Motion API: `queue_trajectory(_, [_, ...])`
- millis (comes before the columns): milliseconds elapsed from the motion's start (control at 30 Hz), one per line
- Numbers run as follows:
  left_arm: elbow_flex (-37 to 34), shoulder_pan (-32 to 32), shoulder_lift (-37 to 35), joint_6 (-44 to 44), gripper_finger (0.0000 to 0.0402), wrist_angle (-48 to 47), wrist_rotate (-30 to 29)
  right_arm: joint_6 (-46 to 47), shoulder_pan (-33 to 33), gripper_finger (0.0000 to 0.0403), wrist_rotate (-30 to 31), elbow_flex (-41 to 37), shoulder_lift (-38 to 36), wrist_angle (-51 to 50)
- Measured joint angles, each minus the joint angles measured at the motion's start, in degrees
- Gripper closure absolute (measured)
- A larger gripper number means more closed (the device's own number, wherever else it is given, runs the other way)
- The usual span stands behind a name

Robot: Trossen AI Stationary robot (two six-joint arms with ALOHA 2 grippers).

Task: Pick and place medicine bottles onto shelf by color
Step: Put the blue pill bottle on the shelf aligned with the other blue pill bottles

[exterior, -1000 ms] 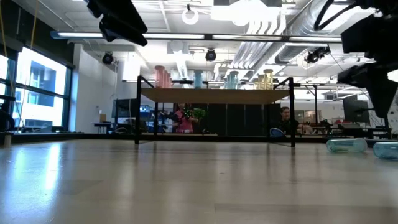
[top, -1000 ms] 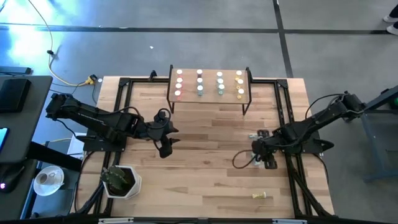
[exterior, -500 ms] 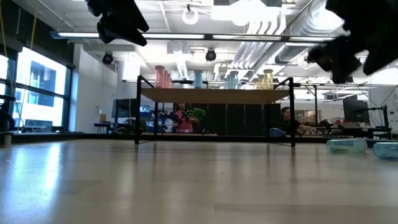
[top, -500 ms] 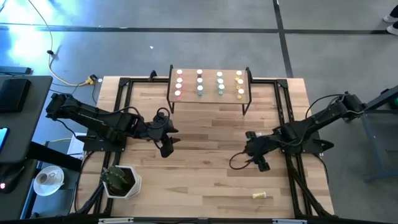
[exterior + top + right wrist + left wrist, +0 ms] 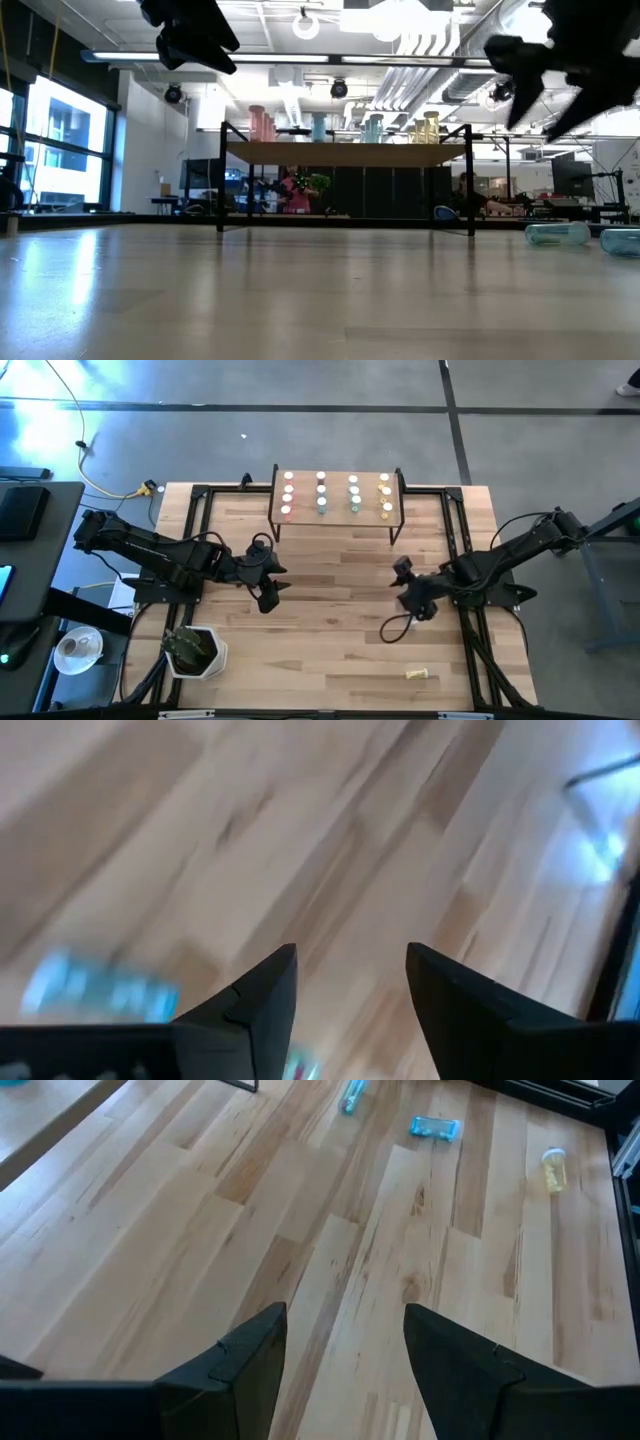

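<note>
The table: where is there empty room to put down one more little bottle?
The widest bare wood lies in the table's middle, bordered by the shelf, the left gripper and the right gripper. The shelf top is crowded with four rows of medicine bottles. Near the right arm, two blue bottles and a yellow bottle lie loose.

My right pincer [image 5: 403, 582] has lifted off the table and swung toward the frame's centre. Its jaws are apart and carry nothing.
</note>
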Motion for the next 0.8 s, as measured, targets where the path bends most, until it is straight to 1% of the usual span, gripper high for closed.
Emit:
queue_trajectory(167, [0.0, 0.0, 0.0, 0.0, 0.0209, 0.0, 0.0, 0.2, 0.0, 0.0221, 0.0, 0.0, 1.7, -9.1])
queue_trajectory(233, [0.0, 0.0, 0.0, 0.0, 0.0209, 0.0, 0.0, -0.1, 0.0, 0.0221, -0.5, 0.0, 3.5, -9.4])
queue_trajectory(367, [0.0, 0.0, 0.0, 0.0, 0.0209, 0.1, -0.1, -3.9, 0.1, 0.0221, -2.9, 0.0, 7.5, -8.8])
queue_trajectory(467, [0.0, 0.0, 0.0, -0.1, 0.0209, 0.3, -0.1, -4.3, 0.6, 0.0221, -3.5, 0.0, 10.4, -8.7])
queue_trajectory(567, [0.0, 0.0, 0.0, -0.1, 0.0209, 0.3, -0.1, -5.0, 2.2, 0.0221, -4.6, 0.0, 12.9, -8.6])
queue_trajectory(800, [0.0, 0.0, 0.0, 0.0, 0.0209, 0.4, -0.2, -6.3, 7.4, 0.0221, -4.5, 0.0, 16.9, -8.8])
